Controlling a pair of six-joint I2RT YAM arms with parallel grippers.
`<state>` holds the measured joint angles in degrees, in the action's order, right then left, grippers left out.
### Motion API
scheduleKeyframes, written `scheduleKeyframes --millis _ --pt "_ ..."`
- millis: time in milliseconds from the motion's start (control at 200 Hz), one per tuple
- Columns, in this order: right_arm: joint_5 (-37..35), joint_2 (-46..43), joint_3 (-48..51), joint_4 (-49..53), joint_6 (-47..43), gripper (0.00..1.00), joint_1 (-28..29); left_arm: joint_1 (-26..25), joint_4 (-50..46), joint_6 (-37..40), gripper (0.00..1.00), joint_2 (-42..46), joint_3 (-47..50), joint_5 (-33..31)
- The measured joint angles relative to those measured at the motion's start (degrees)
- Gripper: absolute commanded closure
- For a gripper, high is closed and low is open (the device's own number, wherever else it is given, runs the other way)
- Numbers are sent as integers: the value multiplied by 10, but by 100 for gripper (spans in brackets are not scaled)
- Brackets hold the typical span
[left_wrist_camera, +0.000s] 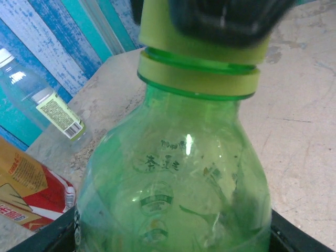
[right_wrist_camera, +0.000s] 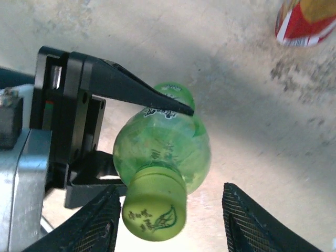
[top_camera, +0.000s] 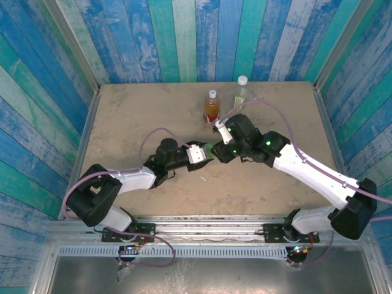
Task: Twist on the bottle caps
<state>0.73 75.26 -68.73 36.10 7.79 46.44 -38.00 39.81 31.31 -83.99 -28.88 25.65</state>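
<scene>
1. The left gripper (top_camera: 204, 152), black angular plastic fingers (right_wrist_camera: 131, 89) on a white arm, is clamped around the body of the translucent green plastic bottle (left_wrist_camera: 178, 184). It holds the bottle tilted above the tan table (top_camera: 135, 122), just right of centre in the top view.
2. The bottle's shoulder carries faint small characters, too blurred to read; its base is cut off at the lower edge of the left wrist view.
3. A round yellow-green plastic cap (right_wrist_camera: 154, 209) sits on the bottle's neck above a matching ring. Its top shows a leaf outline and tiny print that cannot be read.
4. The right gripper (right_wrist_camera: 171, 186) stands with its textured black fingers (right_wrist_camera: 100, 226) spread to either side of the cap, grasping nothing. One finger is just beside the cap, the other apart from it.
5. Farther back stands the amber-liquid bottle (top_camera: 211, 105), upright with a pale cap. Its red label has white characters, cut off at the frame edge.
6. Right of it stands the clear colourless bottle (top_camera: 241, 92), white-capped, with a pale label bearing a barcode.
7. The table is scuffed and stained, and blue and teal weathered planks (top_camera: 61, 61) wall it in.
</scene>
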Motion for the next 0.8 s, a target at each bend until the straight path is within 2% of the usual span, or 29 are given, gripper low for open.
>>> scheduleKeyframes --millis 100,245,411,586,801 --pt "14 -43 16 -2 -131 36 -2 0 0 0 38 0 7 8" --pt "53 -114 42 2 -356 38 4 0 -8 10 38 4 9 23" --pt "49 -105 36 24 -529 40 26 0 -24 20 37 19 9 31" --pt "7 -57 27 48 -625 46 42 0 -37 28 37 22 9 38" --pt "-4 -20 3 52 -656 56 47 0 -44 33 37 22 9 41"
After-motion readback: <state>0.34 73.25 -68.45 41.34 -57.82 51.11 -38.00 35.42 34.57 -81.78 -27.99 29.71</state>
